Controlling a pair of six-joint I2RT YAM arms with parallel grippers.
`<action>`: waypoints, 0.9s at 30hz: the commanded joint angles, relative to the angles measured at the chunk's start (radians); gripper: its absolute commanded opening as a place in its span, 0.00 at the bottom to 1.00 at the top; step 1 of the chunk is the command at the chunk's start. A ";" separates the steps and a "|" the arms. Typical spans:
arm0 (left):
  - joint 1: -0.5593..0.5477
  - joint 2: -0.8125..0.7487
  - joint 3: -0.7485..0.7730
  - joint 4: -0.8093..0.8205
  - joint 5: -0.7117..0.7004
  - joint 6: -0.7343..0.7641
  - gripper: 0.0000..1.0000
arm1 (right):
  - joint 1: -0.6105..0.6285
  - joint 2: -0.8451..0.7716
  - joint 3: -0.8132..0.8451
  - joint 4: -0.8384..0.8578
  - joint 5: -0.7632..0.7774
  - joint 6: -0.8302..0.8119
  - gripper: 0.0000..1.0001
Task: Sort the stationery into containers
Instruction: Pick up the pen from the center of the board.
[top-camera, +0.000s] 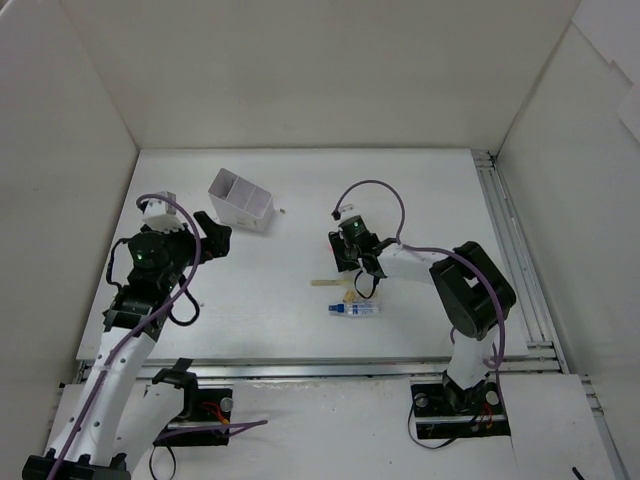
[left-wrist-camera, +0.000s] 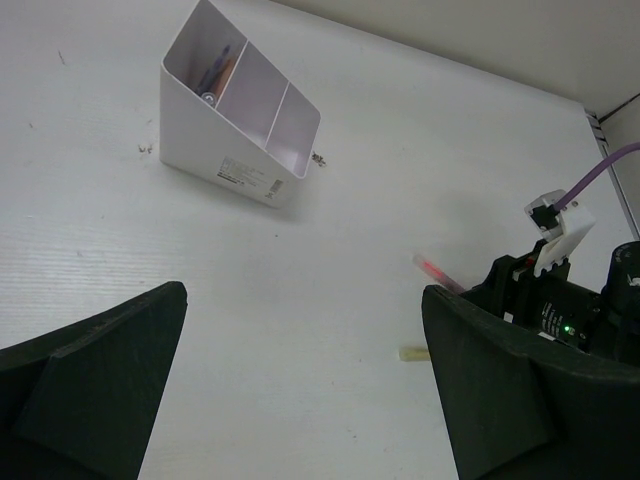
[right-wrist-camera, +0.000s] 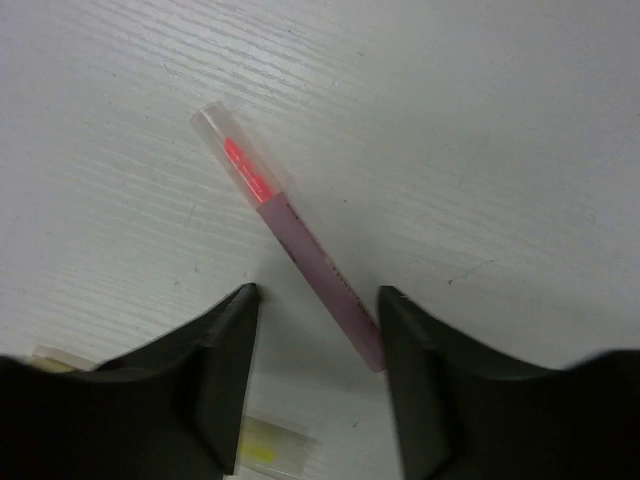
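Currently, the pink pen (right-wrist-camera: 305, 255) is laid aslant on the surface (right-wrist-camera: 500, 120), its clear-capped end pointed away and its other end set between the right fingers (right-wrist-camera: 225, 370), closer to one than the other. Those fingers are parted and nothing is gripped. A yellow pen is seen just beside them. Well apart, the tilted white box (left-wrist-camera: 225, 150) is found, pens lodged in one end compartment. The left fingers (left-wrist-camera: 100, 390) are spread wide, released, near the box.

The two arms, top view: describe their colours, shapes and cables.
The left arm and right arm have white links and black joint housings; a purple cable runs along each. The left gripper and right gripper carry black wedge-shaped fingers.
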 joint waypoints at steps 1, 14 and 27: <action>-0.002 0.022 0.012 0.072 0.015 -0.008 1.00 | -0.005 0.012 -0.014 -0.061 -0.029 0.001 0.37; -0.012 0.107 0.061 0.089 0.108 -0.025 1.00 | -0.017 -0.017 0.054 -0.030 -0.001 -0.146 0.00; -0.247 0.467 0.260 0.136 0.220 -0.076 1.00 | 0.108 -0.309 -0.041 0.179 -0.236 -0.214 0.00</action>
